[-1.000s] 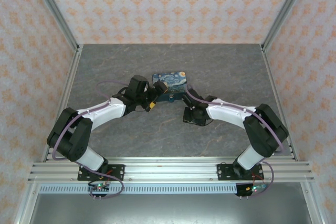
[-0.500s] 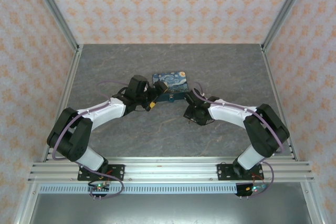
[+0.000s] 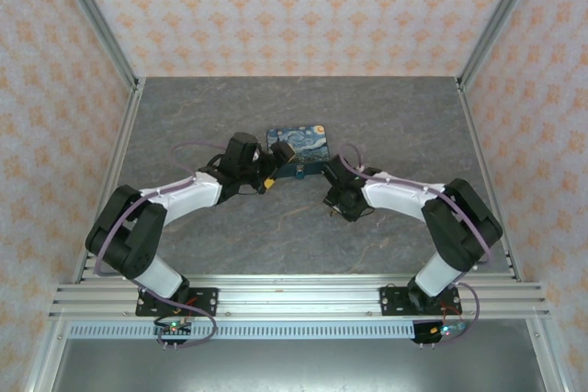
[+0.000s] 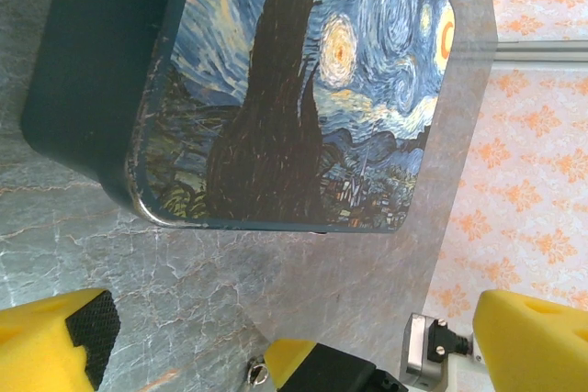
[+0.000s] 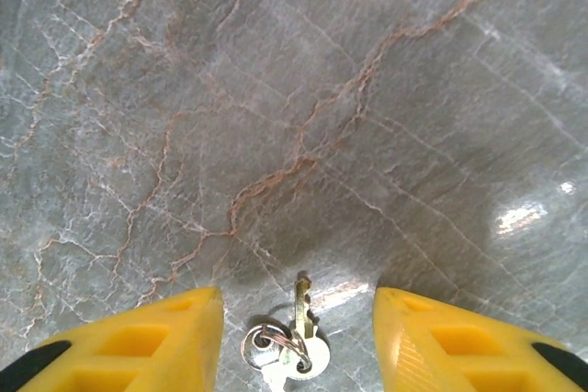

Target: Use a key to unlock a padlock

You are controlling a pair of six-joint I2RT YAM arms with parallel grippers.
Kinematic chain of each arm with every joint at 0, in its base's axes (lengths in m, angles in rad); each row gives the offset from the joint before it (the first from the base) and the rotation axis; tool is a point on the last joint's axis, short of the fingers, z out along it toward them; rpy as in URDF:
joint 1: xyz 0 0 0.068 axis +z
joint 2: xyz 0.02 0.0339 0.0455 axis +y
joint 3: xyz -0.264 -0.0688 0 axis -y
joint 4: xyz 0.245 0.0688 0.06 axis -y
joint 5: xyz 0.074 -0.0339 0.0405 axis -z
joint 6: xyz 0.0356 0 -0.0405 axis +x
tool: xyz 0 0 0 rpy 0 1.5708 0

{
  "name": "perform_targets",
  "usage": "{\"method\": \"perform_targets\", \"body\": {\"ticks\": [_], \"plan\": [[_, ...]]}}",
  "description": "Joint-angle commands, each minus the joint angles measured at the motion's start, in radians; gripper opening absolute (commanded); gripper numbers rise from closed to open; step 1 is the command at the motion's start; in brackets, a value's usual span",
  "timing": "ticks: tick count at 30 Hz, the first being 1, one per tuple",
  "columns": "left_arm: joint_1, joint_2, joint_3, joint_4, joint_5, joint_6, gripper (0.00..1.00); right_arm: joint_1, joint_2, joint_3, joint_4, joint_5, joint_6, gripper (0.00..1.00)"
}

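Key (image 5: 301,355) lies on table (image 5: 276,89) between parted right tool (image 5: 296,298) (not gripped); left tool (image 4: 294,341) spread wide near box (image 4: 303,89)

A small silvery metal key (image 5: 301,323) on a thin wire ring (image 5: 265,344) lies on the grey, brown-veined marble tabletop (image 5: 303,107), with the 2 yellow fingers (image 5: 138,341) of the right gripper (image 5: 296,308) spread either side of the key, apparently clear of it.

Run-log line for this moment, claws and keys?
left claw: open, near box | right claw: open, straddling keys on table | keys: not gripped
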Motion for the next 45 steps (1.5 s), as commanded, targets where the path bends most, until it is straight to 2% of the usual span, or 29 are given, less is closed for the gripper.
{"method": "perform_targets", "body": {"ticks": [1,10,17,24,29,40,45], "plan": [[-0.005,0.017,-0.020,0.064,0.021,-0.015,1.00,-0.001,0.046,0.044,-0.062,-0.001,0.008,0.46],[-0.004,0.052,-0.017,0.111,0.064,-0.028,1.00,0.027,0.155,0.132,-0.156,-0.021,0.014,0.43],[-0.001,0.046,-0.023,0.118,0.079,-0.018,1.00,0.050,0.211,0.150,-0.132,-0.051,0.069,0.38],[0.000,0.036,-0.040,0.120,0.081,-0.012,1.00,0.053,0.212,0.100,-0.051,-0.071,0.117,0.20],[0.000,0.030,-0.050,0.092,0.078,-0.002,1.00,0.051,0.197,0.056,0.015,-0.082,0.127,0.01],[0.000,-0.020,-0.054,-0.014,0.067,0.041,1.00,0.036,0.035,-0.140,0.245,-0.078,0.150,0.00],[-0.010,-0.050,-0.058,-0.034,0.066,0.037,1.00,0.029,-0.056,-0.178,0.269,-0.061,0.124,0.00]]}}
